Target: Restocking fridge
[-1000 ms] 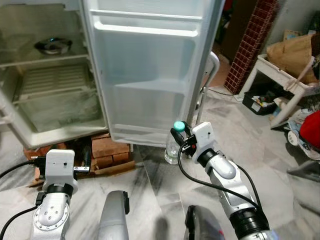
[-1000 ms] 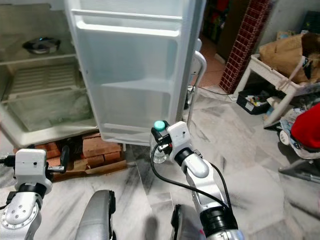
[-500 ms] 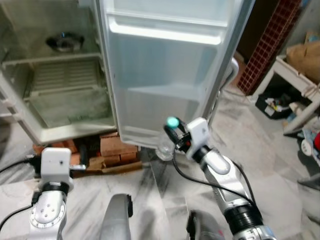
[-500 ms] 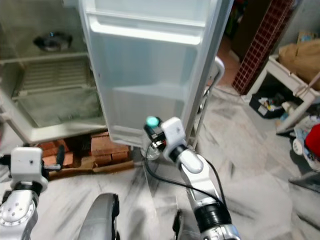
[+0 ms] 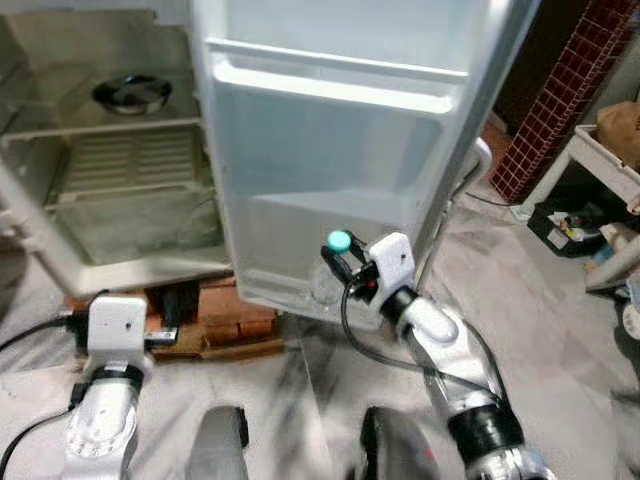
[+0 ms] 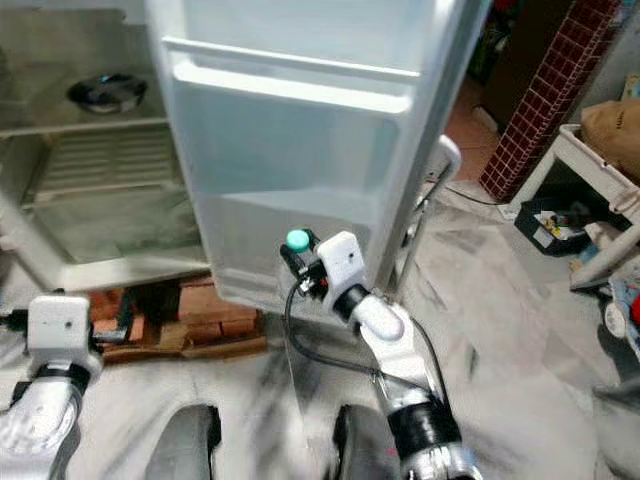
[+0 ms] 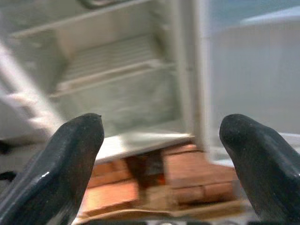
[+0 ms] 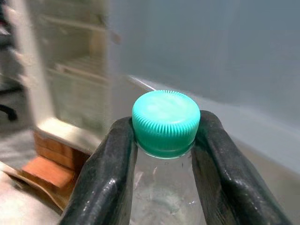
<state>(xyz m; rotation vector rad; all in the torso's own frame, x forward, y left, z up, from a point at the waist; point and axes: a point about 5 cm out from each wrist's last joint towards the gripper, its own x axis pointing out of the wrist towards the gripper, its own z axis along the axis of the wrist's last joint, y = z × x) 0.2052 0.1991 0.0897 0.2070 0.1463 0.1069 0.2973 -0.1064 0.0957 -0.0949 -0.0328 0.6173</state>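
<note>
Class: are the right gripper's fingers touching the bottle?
Touching. The right wrist view shows both fingers pressed against the bottle neck just below its green cap.

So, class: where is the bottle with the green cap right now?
The bottle is gripped at its neck by the right pincer, held low in front of the open fridge door, near its bottom shelf.

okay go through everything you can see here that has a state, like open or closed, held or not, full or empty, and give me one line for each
fridge door: swung open, its shelves bare.
bottle: clear, upright, held at the neck in front of the door's lowest shelf.
cap: teal, on the bottle.
right gripper: shut on the bottle.
left gripper: open, holding nothing, aimed at the fridge's bottom.
metal bowl: resting on an upper fridge shelf.
bricks: stacked under the fridge.
</note>
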